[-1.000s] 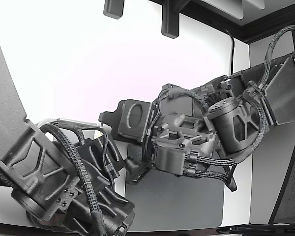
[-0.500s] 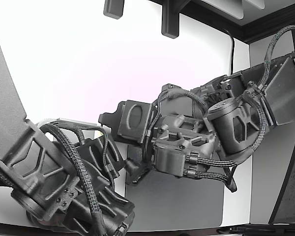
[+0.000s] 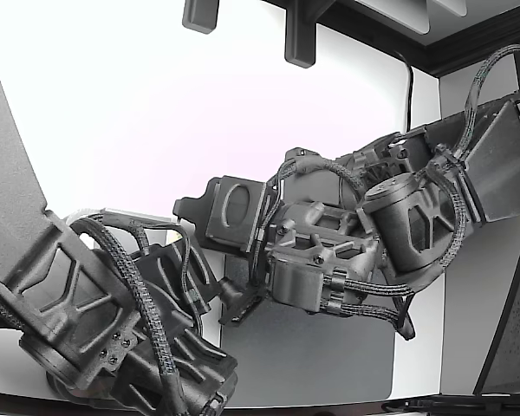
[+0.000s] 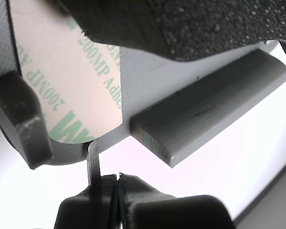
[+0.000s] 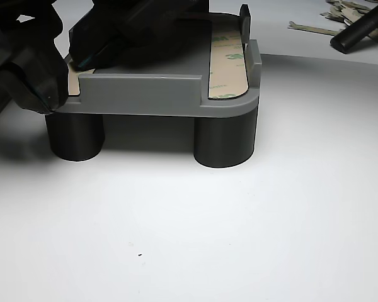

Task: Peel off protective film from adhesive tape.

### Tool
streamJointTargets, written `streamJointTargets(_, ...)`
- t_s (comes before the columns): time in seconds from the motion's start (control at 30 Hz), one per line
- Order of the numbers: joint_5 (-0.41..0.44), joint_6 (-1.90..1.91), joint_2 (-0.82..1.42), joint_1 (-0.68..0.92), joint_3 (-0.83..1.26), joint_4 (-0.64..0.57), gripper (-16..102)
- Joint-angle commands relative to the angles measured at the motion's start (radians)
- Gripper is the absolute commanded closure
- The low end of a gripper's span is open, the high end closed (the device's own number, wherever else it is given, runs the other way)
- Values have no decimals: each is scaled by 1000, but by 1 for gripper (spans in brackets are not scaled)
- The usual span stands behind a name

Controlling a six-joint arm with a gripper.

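Note:
In the wrist view, a strip of adhesive tape (image 4: pixel 71 86) lies on the grey part (image 4: pixel 148 81), covered by pale protective film with green print. A thin tab of film (image 4: pixel 92 164) runs off the strip's rounded end. It goes between the dark fingertips of my gripper (image 4: pixel 117 185), which is shut on it. In the other view the grey part (image 5: pixel 145 94) stands on two black posts. My gripper (image 5: pixel 75 61) is at its left corner over a tan strip (image 5: pixel 72 78), and a second film-covered strip (image 5: pixel 230 56) lies along the right side. The fingertips are hidden in the exterior view.
A second arm (image 3: pixel 87 312) fills the exterior view's lower left, close to my arm (image 3: pixel 329 251). A grey mat (image 3: pixel 321 355) lies below them. A raised grey bar (image 4: pixel 209 105) sits beside the tape. Peeled film scraps (image 5: pixel 340 12) and a dark rod (image 5: pixel 365 28) lie at the back right.
My wrist has shifted very slightly in the exterior view. The other arm has not moved.

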Motion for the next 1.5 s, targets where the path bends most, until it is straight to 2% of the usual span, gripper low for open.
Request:
streamJointTargets(0.0,6,0,14,-6,-29,-9,96)
streamJointTargets(1.47,31,12,-6,8,-38,-2,96)
